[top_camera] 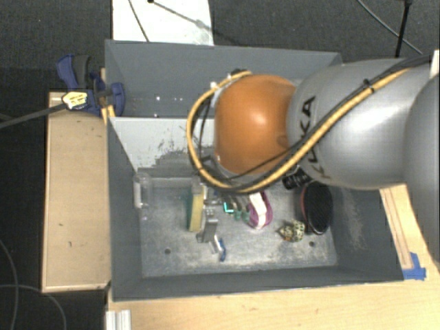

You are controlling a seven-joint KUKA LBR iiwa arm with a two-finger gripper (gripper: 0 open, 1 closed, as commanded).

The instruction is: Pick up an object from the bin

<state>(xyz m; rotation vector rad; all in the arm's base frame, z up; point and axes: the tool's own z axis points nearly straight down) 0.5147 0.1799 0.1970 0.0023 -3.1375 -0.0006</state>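
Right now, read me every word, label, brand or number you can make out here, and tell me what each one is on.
"KUKA": dark letters running sideways on the grey arm, partly crossed by a cable.
Nothing readable in the bin: the white and magenta thing, the black oval thing and the yellowish block show no legible print.

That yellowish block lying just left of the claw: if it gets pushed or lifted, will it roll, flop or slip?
The yellowish block looks flat-sided and elongated, so it would likely slide rather than roll. Its dull, sponge-like surface suggests it is light and perhaps squashy, though that is uncertain. Lying on the bare bin floor, it probably won't snag.
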